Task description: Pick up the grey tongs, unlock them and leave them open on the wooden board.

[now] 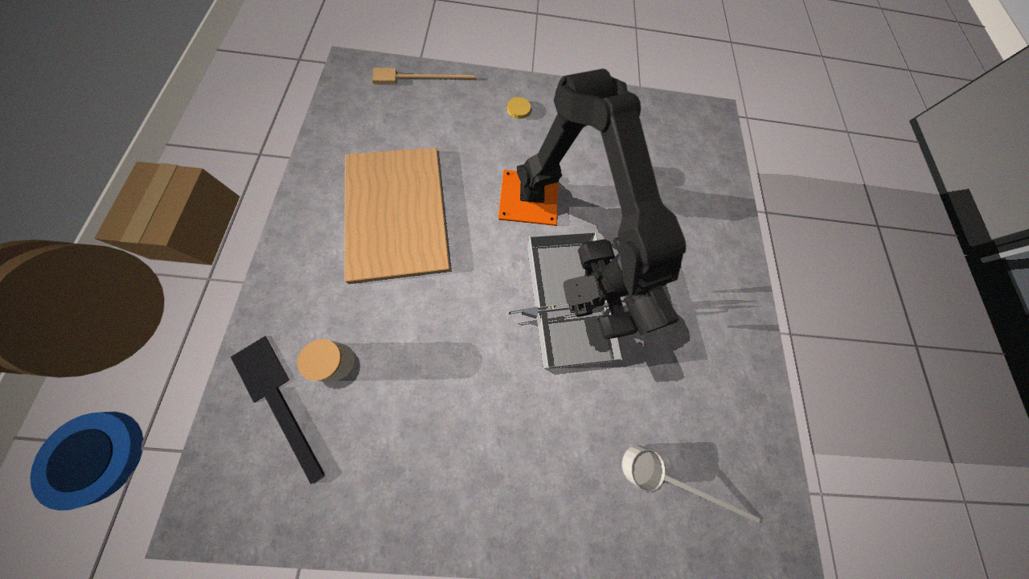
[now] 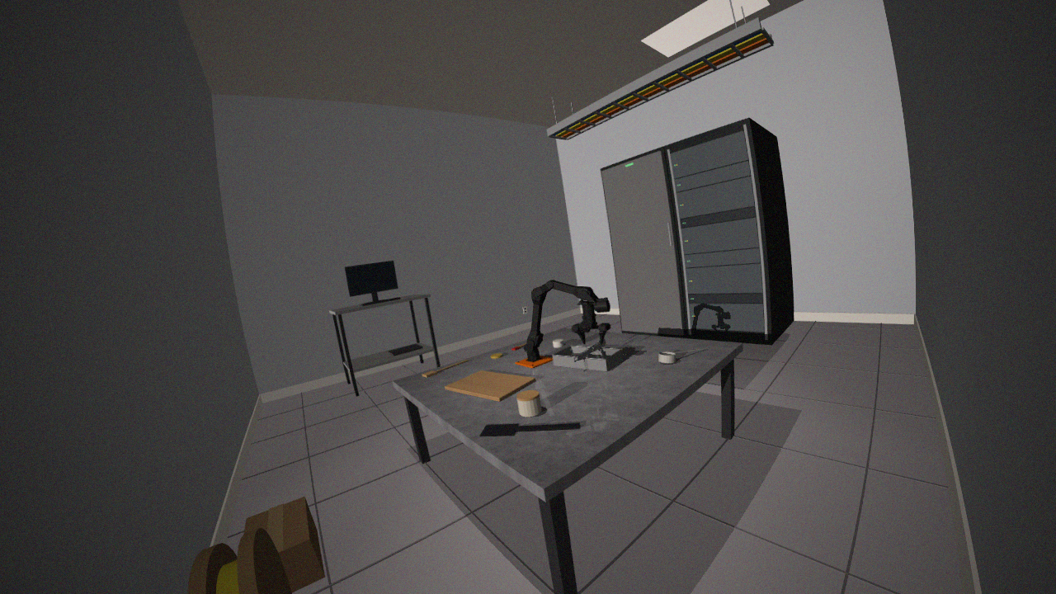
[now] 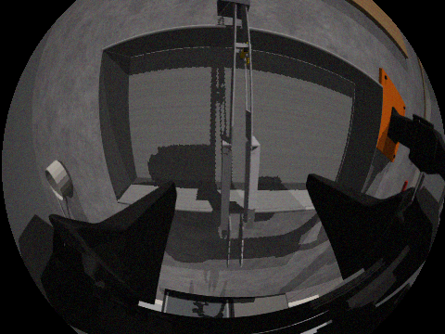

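The grey tongs [image 1: 530,312] [image 3: 238,158] lie across the roasting tin [image 1: 535,277] [image 2: 572,360] [image 3: 113,121], with one end jutting past the tin's left wall in the top view. Their arms are close together, and a small brass-coloured piece shows near the top end in the wrist view. My gripper [image 2: 592,343] [image 3: 245,185] is open and empty, pointing down above the tin. In the wrist view its fingertips stand on either side of the tongs, with space on both sides. The arm hides part of the tongs in the top view. The wooden board [image 1: 395,215] [image 2: 489,384] bears nothing.
The orange base plate [image 1: 509,205] [image 3: 387,104] is beside the tin. A jar with a wooden lid [image 1: 318,359] [image 2: 528,403] and a black spatula [image 1: 291,425] [image 2: 499,430] are farther off. A white long-handled cup [image 1: 644,468] [image 2: 667,357] [image 3: 57,180] and a yellow disc [image 1: 518,107] also lie on the table.
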### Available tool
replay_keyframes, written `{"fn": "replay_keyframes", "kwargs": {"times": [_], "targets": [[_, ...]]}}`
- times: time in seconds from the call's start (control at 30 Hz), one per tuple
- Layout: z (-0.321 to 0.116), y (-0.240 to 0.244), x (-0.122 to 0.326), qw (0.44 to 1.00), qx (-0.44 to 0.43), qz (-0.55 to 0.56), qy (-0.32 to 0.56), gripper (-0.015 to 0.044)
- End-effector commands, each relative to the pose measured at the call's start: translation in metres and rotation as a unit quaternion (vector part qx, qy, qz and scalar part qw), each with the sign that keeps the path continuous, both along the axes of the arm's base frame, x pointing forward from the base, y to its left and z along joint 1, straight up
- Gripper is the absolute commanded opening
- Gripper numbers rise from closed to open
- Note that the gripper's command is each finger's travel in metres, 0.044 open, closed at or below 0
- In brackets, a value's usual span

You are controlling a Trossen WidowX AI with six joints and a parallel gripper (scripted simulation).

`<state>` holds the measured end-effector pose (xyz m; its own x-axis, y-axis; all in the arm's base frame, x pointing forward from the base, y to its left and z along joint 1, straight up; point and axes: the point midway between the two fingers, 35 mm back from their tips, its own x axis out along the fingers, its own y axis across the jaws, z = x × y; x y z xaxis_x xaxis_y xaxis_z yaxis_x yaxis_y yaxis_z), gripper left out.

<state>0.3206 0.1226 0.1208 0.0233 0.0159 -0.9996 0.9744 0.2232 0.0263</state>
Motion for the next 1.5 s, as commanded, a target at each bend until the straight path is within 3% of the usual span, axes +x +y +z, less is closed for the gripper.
{"fn": "replay_keyframes", "kwargs": {"times": [0.0,1.2,1.47], "targets": [[-0.008,0.000,0.000,1.000,-0.003,-0.003,0.003,0.0440],[-0.061,0.000,-0.001,1.000,-0.003,-0.003,0.003,0.0440],[-0.058,0.000,0.000,1.000,0.000,0.000,0.001,0.0230]]}}
